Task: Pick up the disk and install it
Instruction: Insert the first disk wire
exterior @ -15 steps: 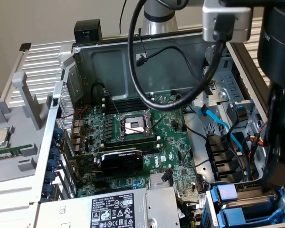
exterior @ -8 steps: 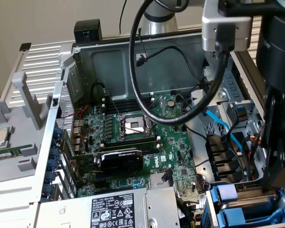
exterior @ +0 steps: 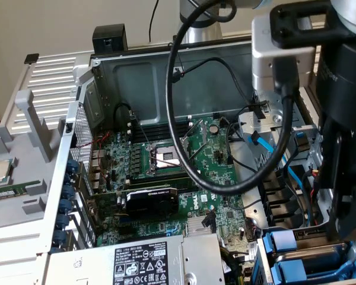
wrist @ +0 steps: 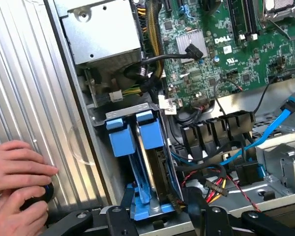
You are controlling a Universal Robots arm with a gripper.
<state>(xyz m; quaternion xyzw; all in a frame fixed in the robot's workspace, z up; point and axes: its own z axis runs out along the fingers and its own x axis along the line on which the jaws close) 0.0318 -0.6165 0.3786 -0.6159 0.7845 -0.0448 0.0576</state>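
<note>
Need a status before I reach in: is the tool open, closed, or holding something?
Tool: at the end of the blue-framed disk; open or gripping cannot be told.

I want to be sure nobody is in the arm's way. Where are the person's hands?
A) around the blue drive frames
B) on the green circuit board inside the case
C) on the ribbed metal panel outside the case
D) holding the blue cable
C: the hands lie on the ribbed metal panel, outside the case wall and clear of the blue drive frames.
</note>
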